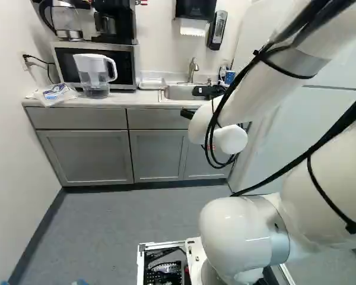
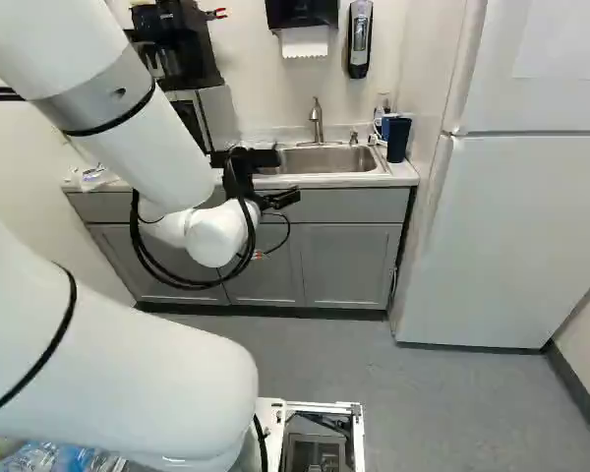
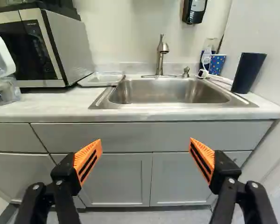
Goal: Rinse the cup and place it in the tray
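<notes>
My gripper (image 2: 281, 179) is in front of the counter at the sink. In the wrist view the gripper (image 3: 145, 157) stands wide open, with nothing between its orange pads. A dark blue cup (image 3: 248, 72) is on the counter to one side of the sink (image 3: 168, 91). Close to it, behind the sink's corner, is a smaller blue cup with white dots (image 3: 217, 64); which one the task means I cannot tell. On the sink's other side, beside the microwave, lies a shallow white tray (image 3: 101, 79), also visible in the left base view (image 1: 152, 84).
A faucet (image 3: 161, 56) rises behind the basin. The microwave (image 1: 96, 64) and a water pitcher (image 1: 95, 75) occupy the counter's far part, near a plastic bag (image 1: 52, 93). Grey cabinets (image 2: 346, 264) face the arm below the countertop, and a white fridge (image 2: 511, 236) borders the right.
</notes>
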